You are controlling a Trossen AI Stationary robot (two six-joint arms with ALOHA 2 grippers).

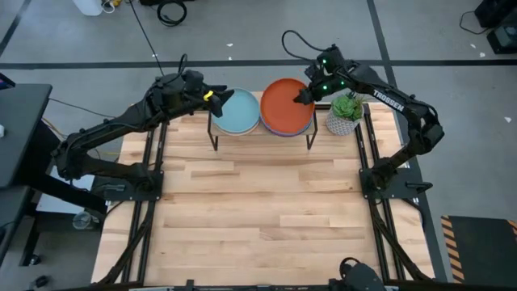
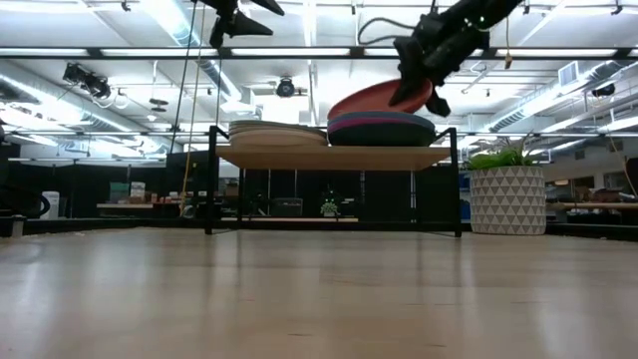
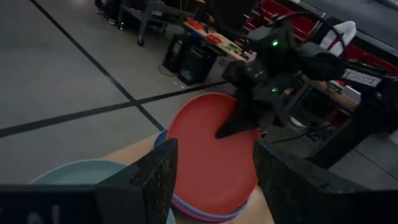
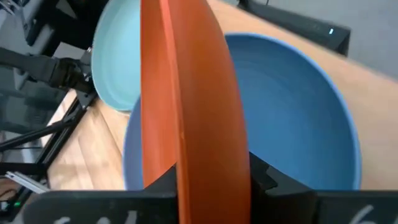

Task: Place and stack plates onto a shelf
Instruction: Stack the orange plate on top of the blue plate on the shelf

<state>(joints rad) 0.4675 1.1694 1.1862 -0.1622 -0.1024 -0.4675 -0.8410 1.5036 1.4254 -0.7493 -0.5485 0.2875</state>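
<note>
I've got a potted plant (image 1: 346, 112) on the table just R of the shelf (image 1: 260, 134), close under the R arm. Shelf sits at the far table edge w/ two stacks: light teal plate (image 1: 237, 111) tops the L one, blue plate (image 4: 298, 118) tops the R one. My right gripper (image 1: 304, 95) is clamped on the orange plate (image 1: 284, 103), tilted, lower edge over the R stack. Left gripper (image 1: 218, 97) hangs above the teal stack, fingers apart, nothing in them.

The high view looks straight down on the whole tabletop (image 1: 258, 210). The low view sits at tabletop level, facing the far shelf (image 2: 334, 157). Both wrist views look closely at the orange plate (image 3: 214, 149), which all four views share.
</note>
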